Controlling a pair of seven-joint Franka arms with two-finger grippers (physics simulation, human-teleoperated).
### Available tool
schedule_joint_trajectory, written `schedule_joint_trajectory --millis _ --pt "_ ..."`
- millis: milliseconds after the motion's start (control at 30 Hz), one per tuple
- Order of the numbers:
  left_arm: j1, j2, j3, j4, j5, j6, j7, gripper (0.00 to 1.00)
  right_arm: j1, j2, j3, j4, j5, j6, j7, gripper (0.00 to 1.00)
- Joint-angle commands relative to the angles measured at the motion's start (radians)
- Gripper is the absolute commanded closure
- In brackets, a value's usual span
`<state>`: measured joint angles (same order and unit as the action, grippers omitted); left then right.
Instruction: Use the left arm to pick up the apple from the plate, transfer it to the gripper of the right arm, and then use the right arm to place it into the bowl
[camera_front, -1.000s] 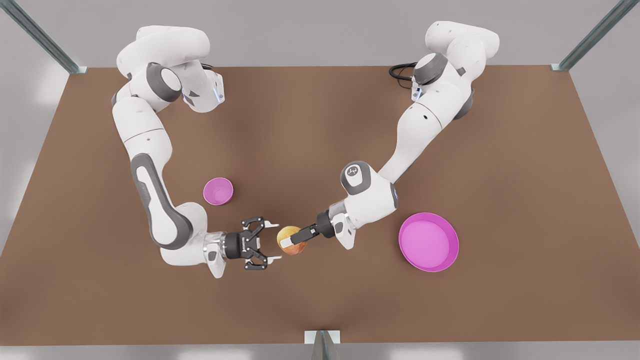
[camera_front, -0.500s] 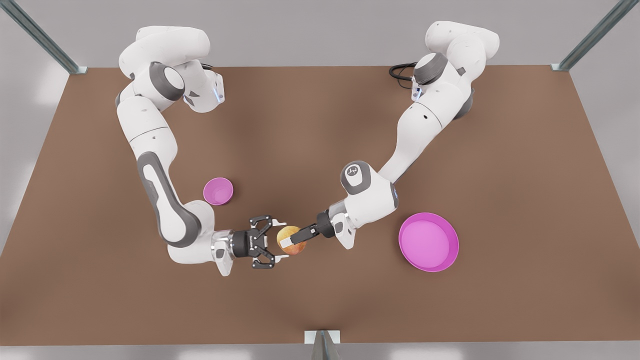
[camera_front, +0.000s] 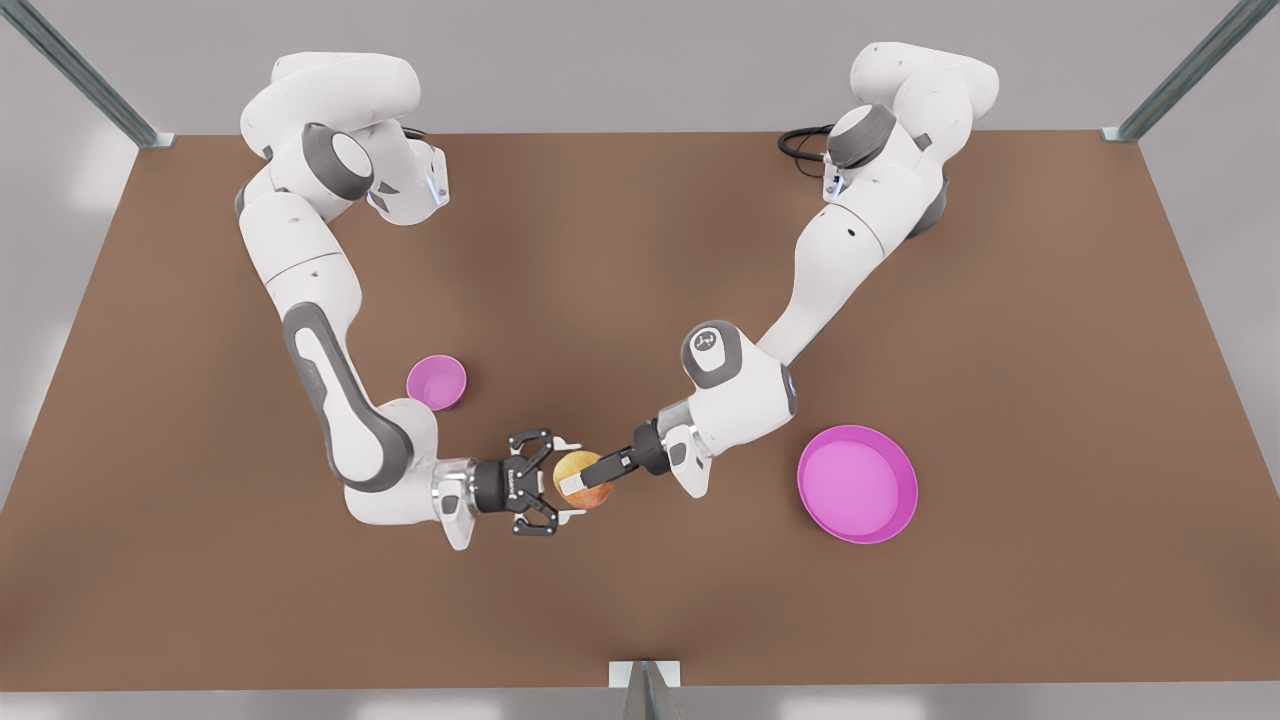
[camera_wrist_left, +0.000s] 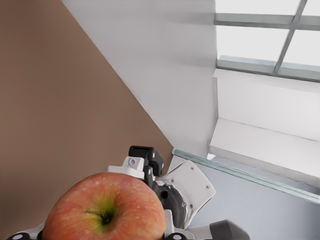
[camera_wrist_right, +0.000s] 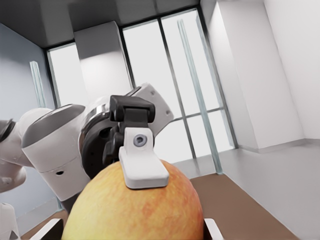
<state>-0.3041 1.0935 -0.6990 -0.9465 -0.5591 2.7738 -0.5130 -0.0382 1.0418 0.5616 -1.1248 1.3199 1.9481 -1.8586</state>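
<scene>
The yellow-orange apple (camera_front: 580, 470) hangs above the table at mid-front, clamped in my left gripper (camera_front: 578, 485), the slim black one reaching in from the front view's right. My right gripper (camera_front: 567, 481), the black linkage claw coming from the front view's left, is open, with its fingers above and below the apple. The right wrist view has the apple (camera_wrist_right: 135, 210) close up with a pale left finger pad (camera_wrist_right: 142, 162) pressed on it. In the left wrist view, a claw fingertip (camera_wrist_left: 134, 162) shows beyond the apple (camera_wrist_left: 105, 210). The plate (camera_front: 905, 470) is empty, and so is the bowl (camera_front: 436, 382).
The small bowl sits just beside the right arm's forearm (camera_front: 325, 375), on the front view's left. The plate lies to the front view's right of the left arm's wrist (camera_front: 740, 395). A metal post (camera_front: 645, 690) stands at the table's front edge.
My right gripper has moved toward the front view's right, and its open claw now brackets the apple. The left gripper and the apple have stayed still.
</scene>
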Motion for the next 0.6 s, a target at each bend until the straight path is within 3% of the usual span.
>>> schedule_joint_trajectory --millis 0,500,567 --pt "0.000 -0.001 0.000 0.002 -0.002 0.000 0.008 0.10 0.001 -0.002 0.003 0.000 0.001 0.003 -0.005 0.00" --pt "-0.001 -0.001 -0.002 0.002 -0.002 0.000 0.008 0.10 0.023 0.001 0.009 0.007 0.004 0.037 0.007 0.00" --pt "-0.001 0.000 -0.002 0.002 -0.004 0.000 0.008 0.10 0.023 0.001 0.009 0.007 0.004 0.037 0.006 0.17"
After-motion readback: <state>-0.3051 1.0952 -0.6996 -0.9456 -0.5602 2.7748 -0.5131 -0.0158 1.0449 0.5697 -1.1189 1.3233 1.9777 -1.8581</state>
